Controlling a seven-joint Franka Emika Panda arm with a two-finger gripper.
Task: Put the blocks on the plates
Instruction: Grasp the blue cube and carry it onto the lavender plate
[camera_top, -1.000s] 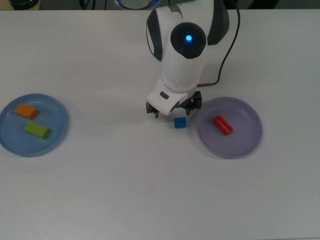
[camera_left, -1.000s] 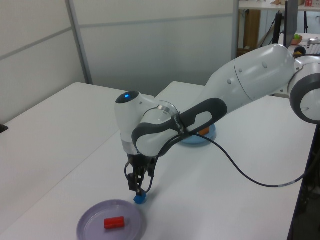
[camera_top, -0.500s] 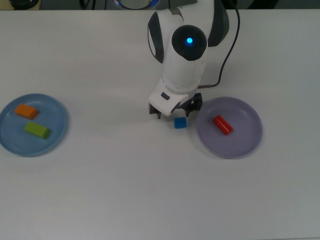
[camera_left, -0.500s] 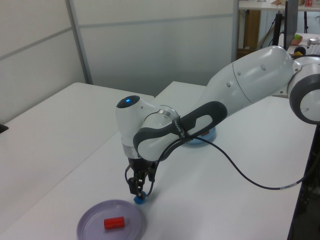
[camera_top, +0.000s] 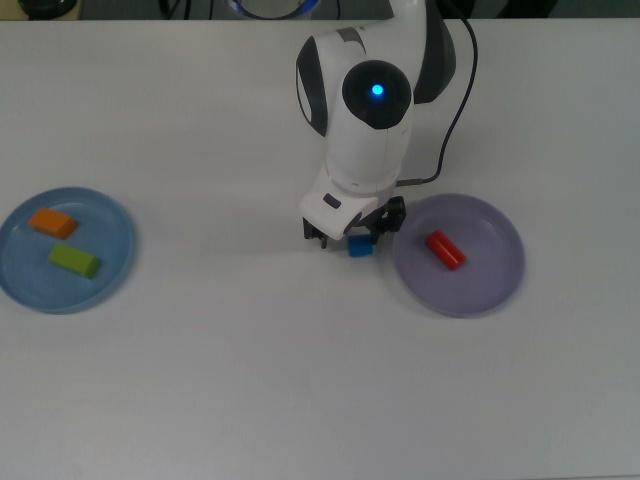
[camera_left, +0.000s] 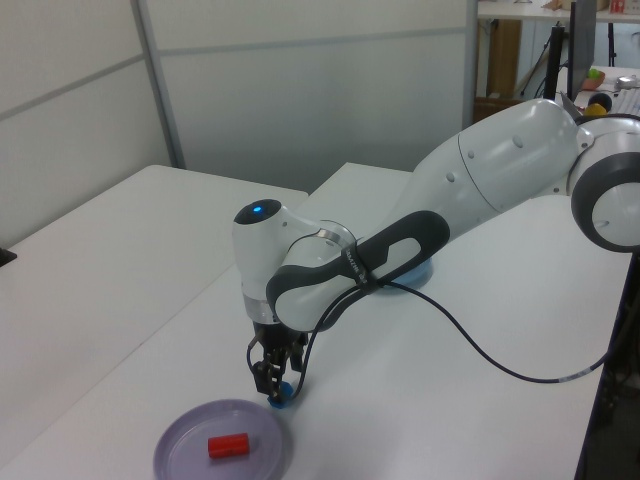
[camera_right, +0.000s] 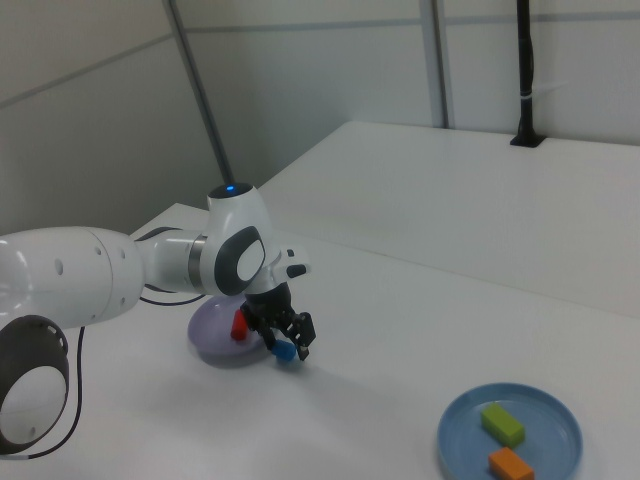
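Two blocks (camera_top: 64, 240) on one plate (camera_top: 112, 268), cylinder (camera_top: 445, 250) on the other plate (camera_top: 490, 285)

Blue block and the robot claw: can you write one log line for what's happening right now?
gripper: open, low around blue block | blue block: on table, beside lavender plate | red block: on lavender plate

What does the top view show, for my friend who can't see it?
A white robot arm lowers its claw over a small blue block on a white table. A lavender plate holds a red block; a blue plate holds orange and green blocks.
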